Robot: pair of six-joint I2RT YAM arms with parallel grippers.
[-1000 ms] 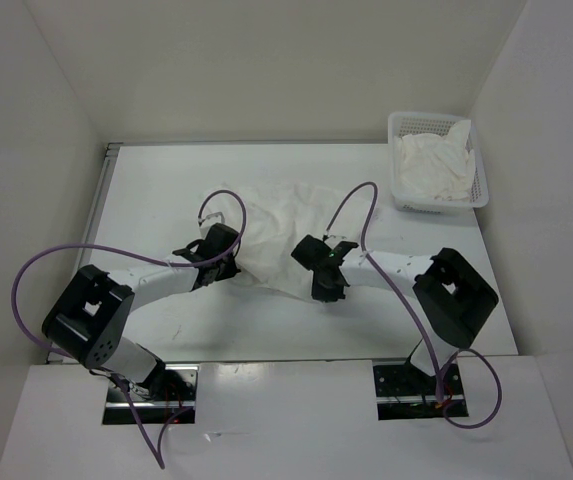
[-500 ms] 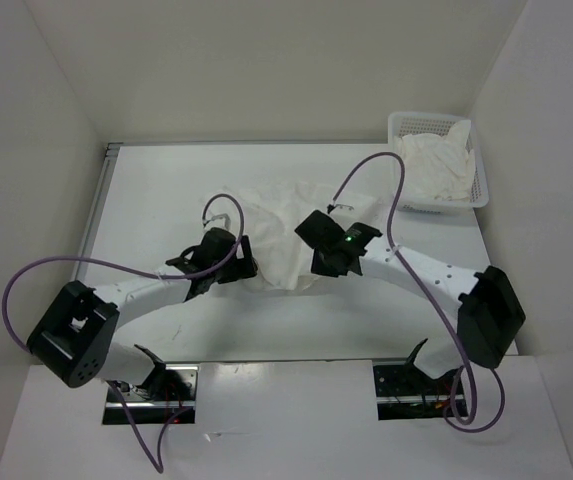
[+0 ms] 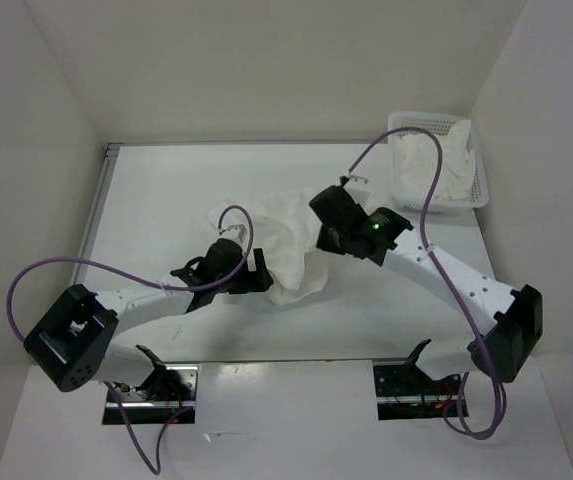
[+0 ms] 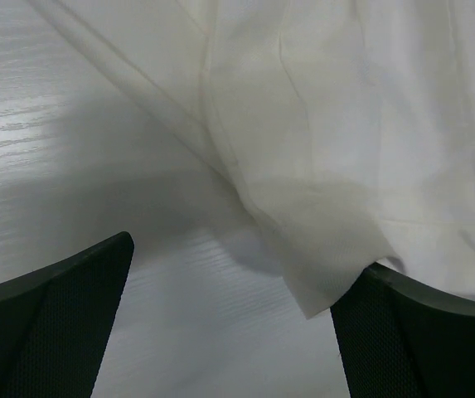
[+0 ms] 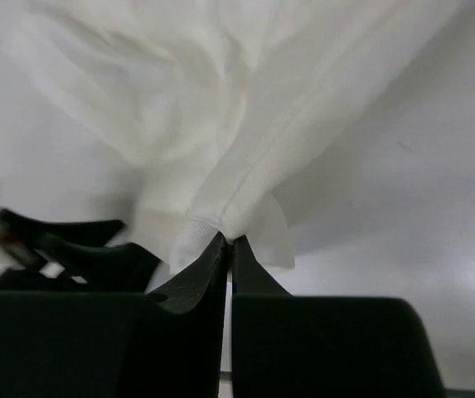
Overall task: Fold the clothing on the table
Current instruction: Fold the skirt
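**Garment mid-fold.** The clothing (image 3: 288, 240) lies bunched at the middle of the table (image 3: 156, 190). The right gripper (image 5: 227, 240) has its jaws pinched tight on a ribbed hem. It holds that edge above the surface, evidently so it can be carried over the rest. The left gripper (image 4: 247, 253) sits at the near left, jaws spread wide and gripping nothing. A loose corner hangs between them, probably released so the fabric can follow.
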